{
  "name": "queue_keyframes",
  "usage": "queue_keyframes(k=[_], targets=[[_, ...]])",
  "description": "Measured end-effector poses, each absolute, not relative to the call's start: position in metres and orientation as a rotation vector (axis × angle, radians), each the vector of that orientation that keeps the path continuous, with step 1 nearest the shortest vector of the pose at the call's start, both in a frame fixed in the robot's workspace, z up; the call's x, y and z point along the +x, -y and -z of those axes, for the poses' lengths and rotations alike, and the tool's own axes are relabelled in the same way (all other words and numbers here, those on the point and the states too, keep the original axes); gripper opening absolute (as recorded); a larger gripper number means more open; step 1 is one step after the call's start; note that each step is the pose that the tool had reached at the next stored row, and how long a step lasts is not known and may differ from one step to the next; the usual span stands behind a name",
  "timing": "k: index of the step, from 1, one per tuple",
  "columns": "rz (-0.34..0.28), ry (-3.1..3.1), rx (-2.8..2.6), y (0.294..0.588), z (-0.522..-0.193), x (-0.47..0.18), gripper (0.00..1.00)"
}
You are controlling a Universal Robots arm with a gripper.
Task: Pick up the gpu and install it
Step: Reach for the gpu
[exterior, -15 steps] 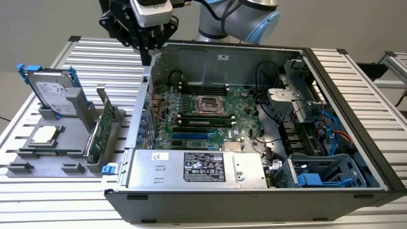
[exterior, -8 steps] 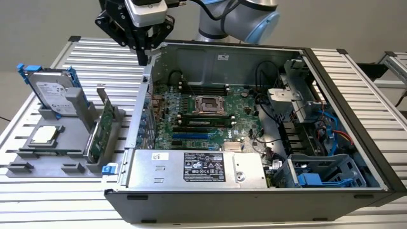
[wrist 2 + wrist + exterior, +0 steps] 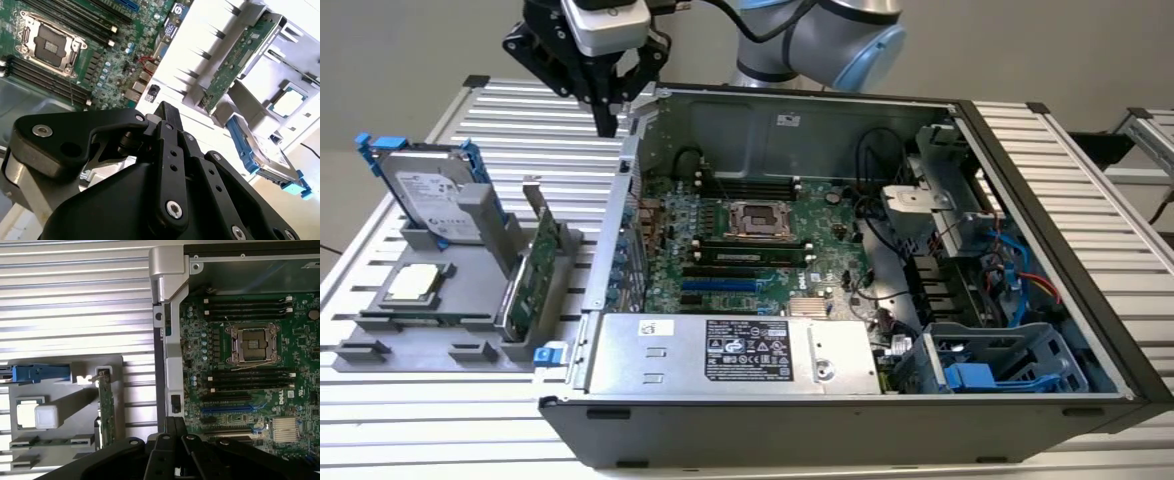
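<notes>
GPU (image 3: 534, 272) looks stiff and fairly light but fragile, with a bare green board on one face. It is probably best gripped by its upper edge or near the metal bracket end, not by the components, and drawn straight up out of its slot.

The gripper (image 3: 604, 118) is clenched on nothing, its fingertips together. It hangs high over the desk (image 3: 507, 110), just beside the rear corner of the open case (image 3: 987, 115).

The GPU stands on edge in a grey holder (image 3: 467, 335), well below the gripper and a little to the side away from the case. Farther out that way are the CPU (image 3: 414, 282) and the hard drive (image 3: 434, 190).
</notes>
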State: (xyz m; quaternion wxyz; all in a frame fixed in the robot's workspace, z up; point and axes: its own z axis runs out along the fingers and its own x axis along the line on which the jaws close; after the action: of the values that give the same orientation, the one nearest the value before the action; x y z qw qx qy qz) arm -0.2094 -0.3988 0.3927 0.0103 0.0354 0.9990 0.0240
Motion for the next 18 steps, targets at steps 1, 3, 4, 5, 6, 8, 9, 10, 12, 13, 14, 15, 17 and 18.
queue_keyframes(k=[1,3,4,5,6,8,9,10,12,13,14,15,17,18], targets=[[-0.075,-3.118,0.11,0.399,-0.393,-0.211,0.0],[-0.075,-3.118,0.11,0.399,-0.393,-0.214,0.0],[-0.075,-3.118,0.11,0.399,-0.393,-0.215,0.0],[-0.075,-3.118,0.11,0.399,-0.393,-0.217,0.0],[-0.075,-3.118,0.11,0.399,-0.393,-0.218,0.0],[-0.075,-3.118,0.11,0.399,-0.393,-0.221,0.0],[-0.075,-3.118,0.11,0.399,-0.393,-0.222,0.0],[-0.075,-3.118,0.11,0.399,-0.393,-0.224,0.0],[-0.075,-3.118,0.111,0.399,-0.393,-0.227,0.0],[-0.075,-3.118,0.11,0.399,-0.393,-0.228,0.0],[-0.075,-3.118,0.11,0.399,-0.393,-0.229,0.0],[-0.075,-3.118,0.11,0.399,-0.393,-0.231,0.0],[-0.075,-3.118,0.11,0.399,-0.393,-0.235,0.0],[-0.075,-3.118,0.11,0.399,-0.393,-0.236,0.0]])
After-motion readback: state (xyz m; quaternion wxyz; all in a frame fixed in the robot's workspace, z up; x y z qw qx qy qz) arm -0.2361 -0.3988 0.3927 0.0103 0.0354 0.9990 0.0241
